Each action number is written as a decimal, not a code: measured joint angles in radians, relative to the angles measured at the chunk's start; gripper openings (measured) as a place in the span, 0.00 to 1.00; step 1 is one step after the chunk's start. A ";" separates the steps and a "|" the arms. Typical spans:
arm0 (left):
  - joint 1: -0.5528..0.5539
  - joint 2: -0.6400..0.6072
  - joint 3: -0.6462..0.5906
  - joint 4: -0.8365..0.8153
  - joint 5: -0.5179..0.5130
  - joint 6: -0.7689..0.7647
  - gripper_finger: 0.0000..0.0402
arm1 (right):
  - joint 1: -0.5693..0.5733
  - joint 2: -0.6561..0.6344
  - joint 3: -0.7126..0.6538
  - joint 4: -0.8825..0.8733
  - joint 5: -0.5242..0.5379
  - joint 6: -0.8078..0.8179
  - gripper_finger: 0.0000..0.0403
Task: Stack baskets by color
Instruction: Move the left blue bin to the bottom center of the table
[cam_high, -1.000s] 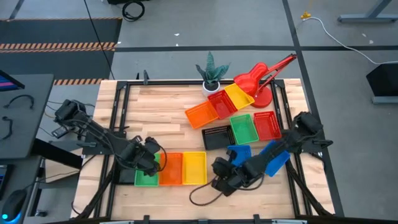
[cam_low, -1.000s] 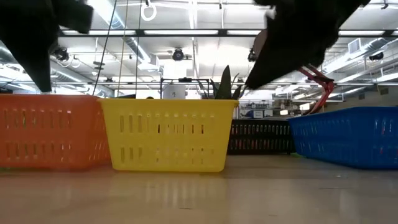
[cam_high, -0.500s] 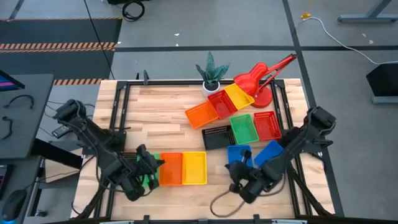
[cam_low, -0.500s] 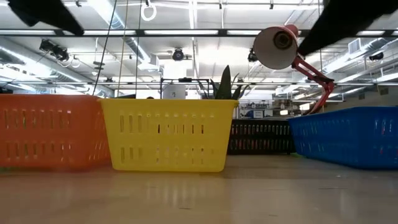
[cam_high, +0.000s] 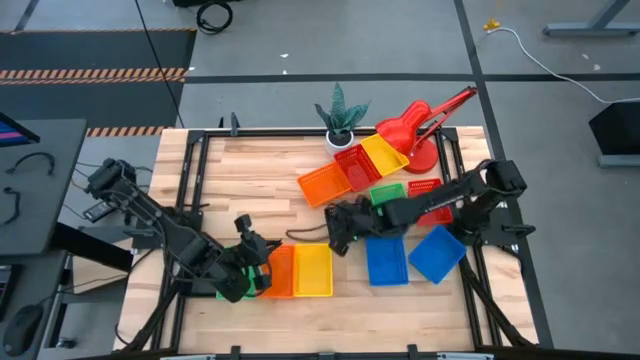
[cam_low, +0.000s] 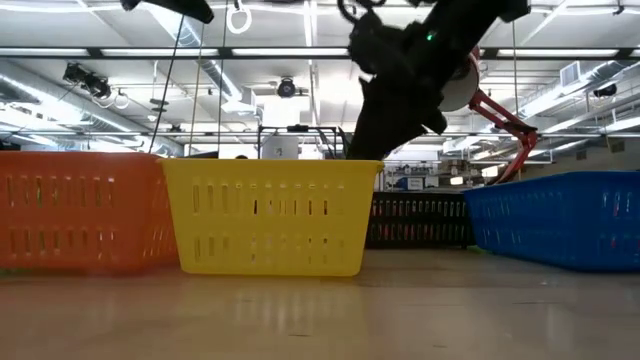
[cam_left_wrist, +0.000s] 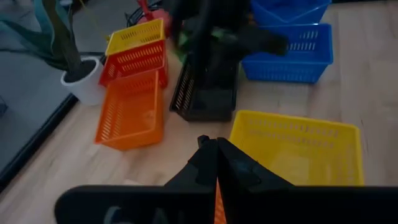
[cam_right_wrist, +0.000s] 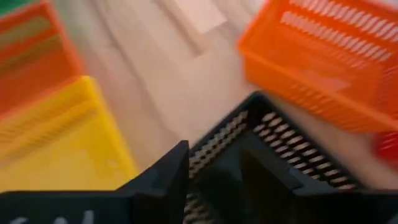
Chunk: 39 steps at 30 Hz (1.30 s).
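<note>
Sitting just ahead of my right gripper (cam_high: 338, 232), the black mesh-sided plastic basket (cam_right_wrist: 273, 155) lies mid-table between the loose orange mesh basket (cam_high: 324, 184) and the blue mesh baskets (cam_high: 386, 259); the spread fingers are still above it, no wall between them, nothing gripped yet. My left gripper (cam_high: 258, 262) is pinched shut over the orange basket (cam_high: 280, 271) beside the yellow mesh basket (cam_high: 313, 270), farther off. Beneath is pale wood table (cam_high: 250, 180), workshop beyond

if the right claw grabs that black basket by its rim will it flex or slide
The black basket looks like thin plastic with slotted mesh walls, so it is probably light and may flex a little at the rim. Sitting on smooth wood, it would likely slide if nudged. Shallow and wide, it seems unlikely to tip.
</note>
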 joint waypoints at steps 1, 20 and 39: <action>0.000 0.000 0.002 -0.001 0.000 0.018 0.03 | -0.013 -0.006 0.000 -0.012 0.000 -0.029 0.39; -0.105 0.003 -0.084 0.023 -0.013 -0.118 0.03 | 0.499 -0.142 0.000 -0.297 -0.271 0.069 0.39; -0.151 0.003 -0.085 0.138 -0.028 -0.110 0.04 | 0.546 0.018 0.001 -0.407 -0.128 0.075 0.37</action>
